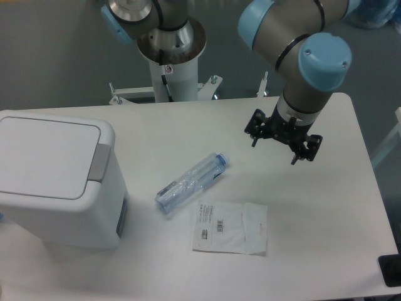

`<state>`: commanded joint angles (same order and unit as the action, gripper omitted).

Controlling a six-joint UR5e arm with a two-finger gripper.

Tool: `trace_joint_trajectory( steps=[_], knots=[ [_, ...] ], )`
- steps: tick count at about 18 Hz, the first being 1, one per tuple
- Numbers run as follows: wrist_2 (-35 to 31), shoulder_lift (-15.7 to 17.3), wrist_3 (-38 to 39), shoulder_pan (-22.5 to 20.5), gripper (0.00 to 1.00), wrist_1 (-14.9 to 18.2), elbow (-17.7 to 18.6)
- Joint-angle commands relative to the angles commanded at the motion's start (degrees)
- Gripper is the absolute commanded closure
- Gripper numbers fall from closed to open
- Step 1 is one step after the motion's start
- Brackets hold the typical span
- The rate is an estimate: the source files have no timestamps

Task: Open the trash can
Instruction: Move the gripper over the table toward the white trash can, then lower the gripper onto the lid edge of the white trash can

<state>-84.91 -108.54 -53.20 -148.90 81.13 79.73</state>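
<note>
The trash can (pixel 59 182) is a large white boxy bin standing at the left side of the table. Its flat white lid (pixel 44 157) lies shut, with a grey push tab (pixel 98 163) on its right edge. My gripper (pixel 276 150) hangs above the right half of the table, far to the right of the bin, pointing down. Its dark fingers are small and seen from above, but they are spread wide open. It seems to hold nothing.
A clear plastic bottle (pixel 190 182) with a blue cap lies on its side mid-table. A white plastic bag (pixel 230 228) with a barcode label lies flat just in front of it. The arm's white base column (pixel 169 69) stands behind the table's far edge.
</note>
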Motion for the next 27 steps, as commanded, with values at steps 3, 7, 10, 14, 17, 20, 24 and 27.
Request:
trace_joint_trajectory(
  steps=[3,7,10,14,17,20,24,27],
  knots=[
    [6.22,-2.71,7.20,1.68,0.00,-1.24,-4.56],
    [10.80,-4.84,21.36,4.49,0.00,-1.32,-9.58],
    [16.96,-4.57,29.54,5.02,0.00,-1.24,-11.87],
    [17.58,-4.05,34.56,8.62,0.00,-1.06,-11.44],
    [17.58,-2.82,35.79,9.94,0.00,-0.97,-10.21],
    [19.07,-0.72,37.12,10.20,0.00,-0.89,-8.10],
    [20.75,4.29,37.12,10.55,0.00,-1.06,-3.01],
    [20.75,5.53,38.25,11.35,0.00,-1.24,-1.59]
  ],
)
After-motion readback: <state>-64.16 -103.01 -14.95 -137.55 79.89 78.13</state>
